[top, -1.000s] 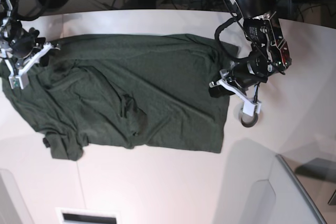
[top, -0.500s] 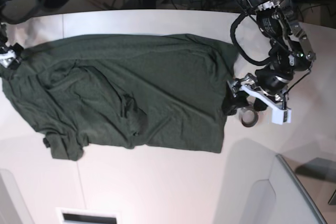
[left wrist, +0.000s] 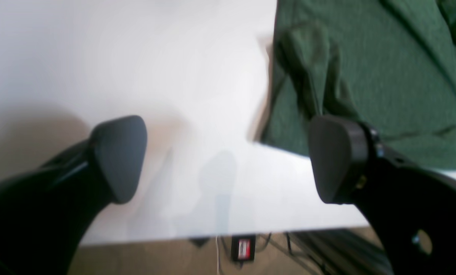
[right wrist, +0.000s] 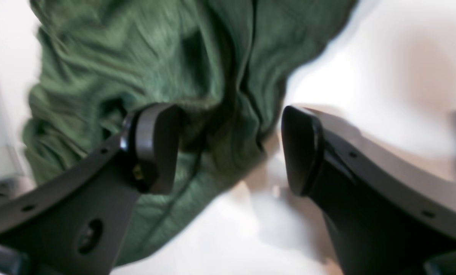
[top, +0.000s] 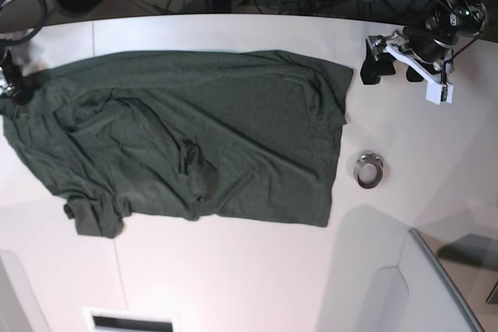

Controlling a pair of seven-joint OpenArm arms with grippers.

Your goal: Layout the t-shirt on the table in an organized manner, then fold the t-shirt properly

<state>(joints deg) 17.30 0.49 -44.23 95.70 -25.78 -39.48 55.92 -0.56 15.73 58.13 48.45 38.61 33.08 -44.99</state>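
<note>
shirt: your t-shirt (top: pixel 194 134) lies spread across the table (top: pixel 233 270), rumpled at the left end in the base view, flatter toward the right.
left gripper: your left gripper (top: pixel 406 71) hangs over bare table beside the shirt's right edge, fingers (left wrist: pixel 117 156) wide apart, nothing between them.
right gripper: your right gripper (right wrist: pixel 228 149) sits at the bunched left end, jaws apart, cloth below them.
ring: small metal ring (top: pixel 369 170) rests just off the shirt's right edge.
</note>
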